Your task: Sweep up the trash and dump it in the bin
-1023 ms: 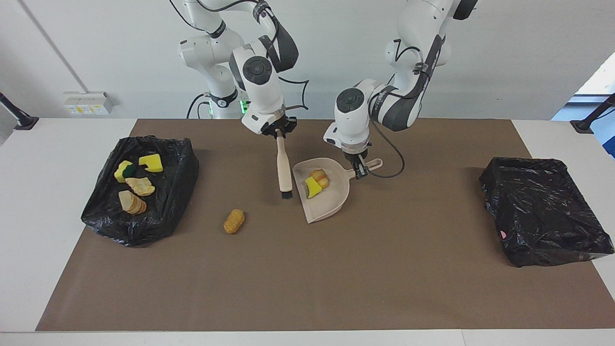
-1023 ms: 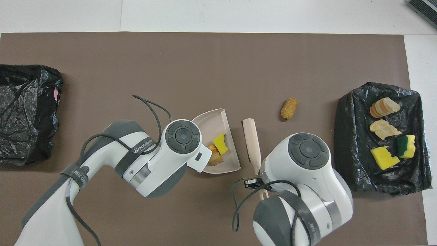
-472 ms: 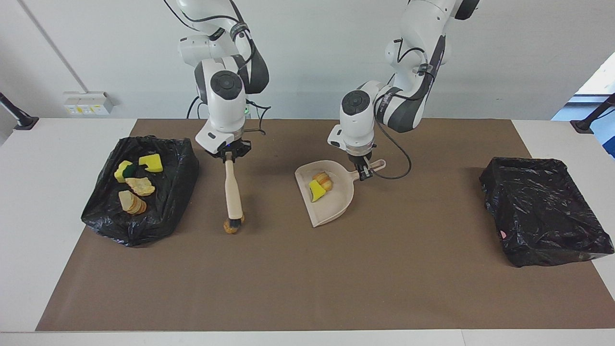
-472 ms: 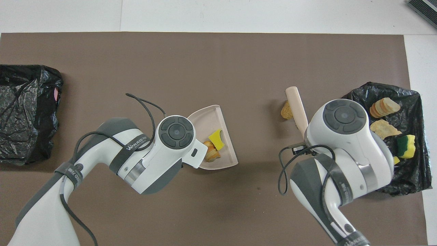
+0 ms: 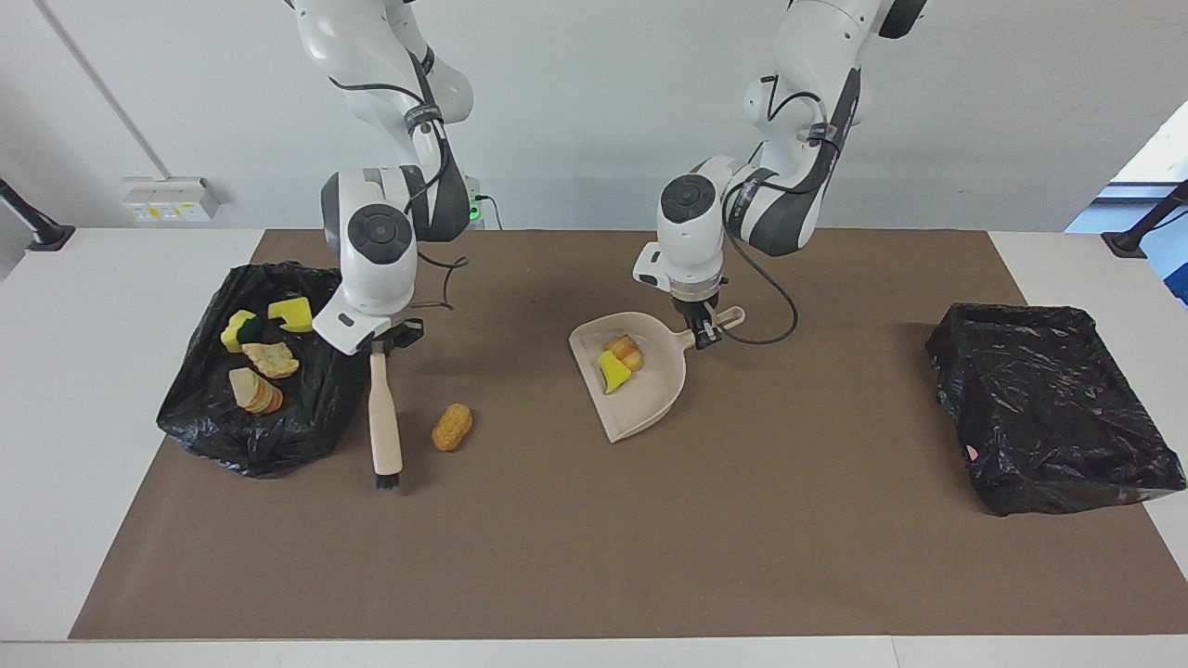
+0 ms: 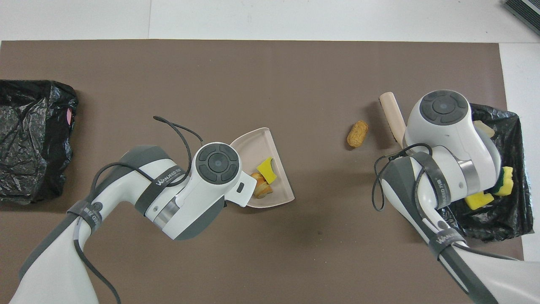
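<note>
I see the right hand (image 5: 382, 341) clamped on the brush (image 5: 381, 416) beside the loose peanut, the left hand (image 5: 703, 334) clamped on the dustpan (image 5: 640, 401) handle.

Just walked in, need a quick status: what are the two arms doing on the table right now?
It's a sweep-up job. The right tool is shut on a brush, its bristles above the mat beside a loose brown trash piece, between that piece and the bin at the right arm's end, which holds four pieces. The left tool is shut on the handle of the dustpan, mid-table, with two pieces in it. Another black bin sits at the left arm's end.
</note>
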